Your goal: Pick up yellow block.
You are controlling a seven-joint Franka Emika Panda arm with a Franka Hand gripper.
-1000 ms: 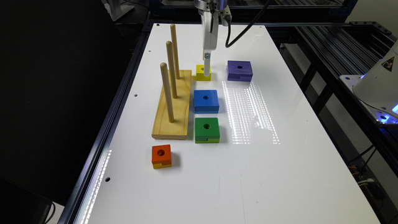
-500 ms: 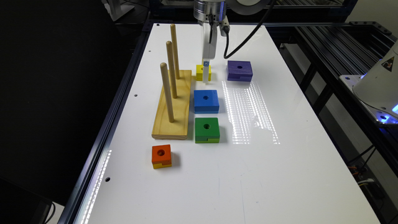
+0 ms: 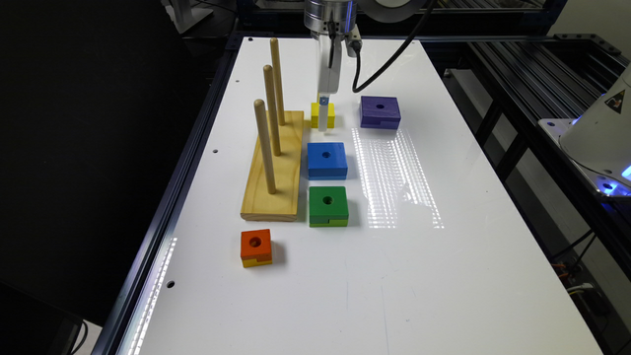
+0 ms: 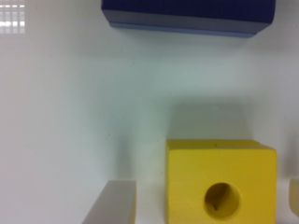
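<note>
White desk (image 3: 443, 256), glossy, set in a dark metal frame, with unlit surroundings on the exterior view's left. Item 1: yellow block (image 3: 323, 114), small, all yellow, round hole in its top, resting flat on the desk toward the far edge, just beside the far end of the wooden peg base (image 3: 276, 167). Item 2: tool (image 3: 323, 118), hanging straight down from the arm, lowered to block height with its tip at the desk surface. In the wrist view the yellow block (image 4: 220, 183) sits between one grey finger (image 4: 112, 203) and a sliver of the other finger at the frame's edge; the jaws stand spread, with a visible gap on one side of the block, which lies off-centre, closer to the sliver finger. Status: approach judged complete, block bracketed but not yet pinched and not yet raised; closing and lifting remain. Other items: purple block (image 3: 379, 112) near the yellow one, toward the desk's edge on the exterior view's right; blue block (image 3: 327, 159), green block (image 3: 328, 205) and orange block (image 3: 256, 247) in a loose line running toward the near edge, all apart from the tool.
</note>
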